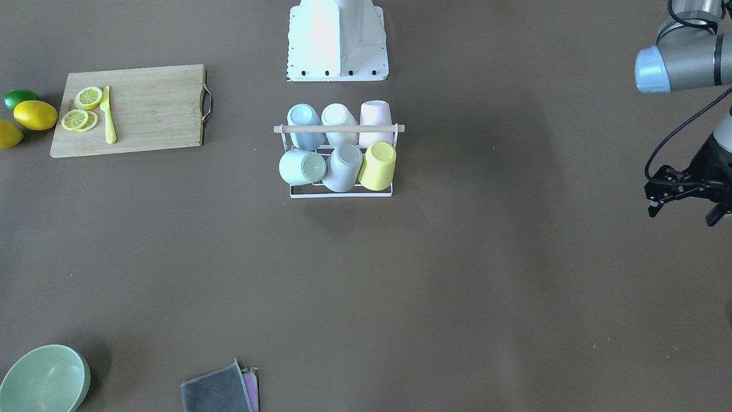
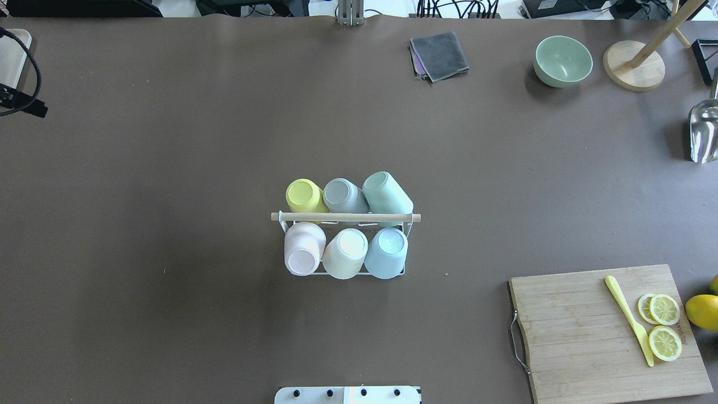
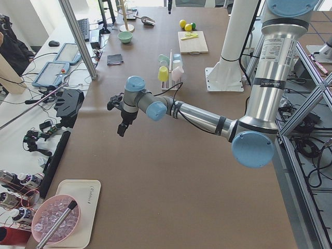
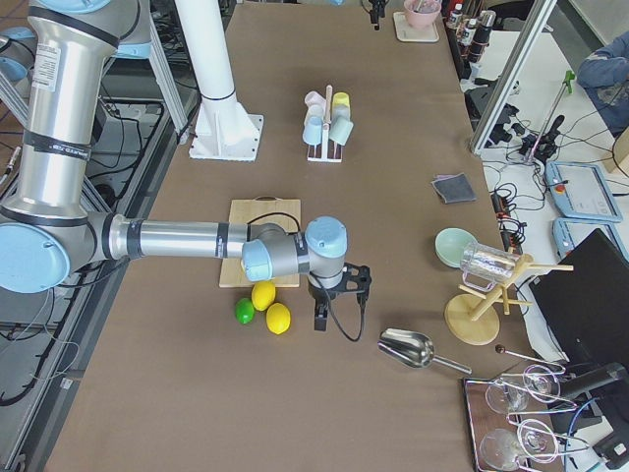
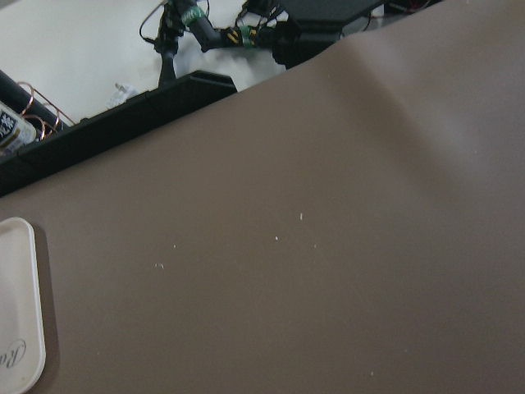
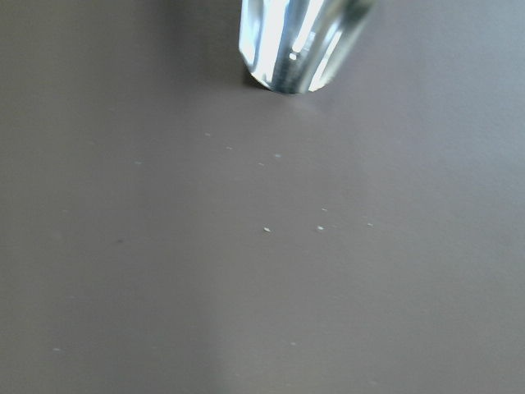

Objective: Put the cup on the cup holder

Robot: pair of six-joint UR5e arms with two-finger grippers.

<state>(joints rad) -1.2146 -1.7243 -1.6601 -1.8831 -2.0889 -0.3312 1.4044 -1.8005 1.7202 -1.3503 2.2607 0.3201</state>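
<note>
Front-facing view: the cup holder (image 1: 341, 195) stands at frame centre, carrying six cups (image 1: 345, 167) upturned and tilted on its prongs, the yellow cup (image 1: 378, 166) at its lower right. The left gripper (image 1: 683, 215) hangs at the right edge, fingers apart, empty, well apart from the holder. Overhead view: holder at centre, cutting board (image 2: 583, 336) at lower right. Right-side view: the right gripper (image 4: 332, 300) hangs near the lemons (image 4: 263, 295); its fingers are apart. Right wrist view: metal scoop (image 6: 299, 41) at the top edge.
</note>
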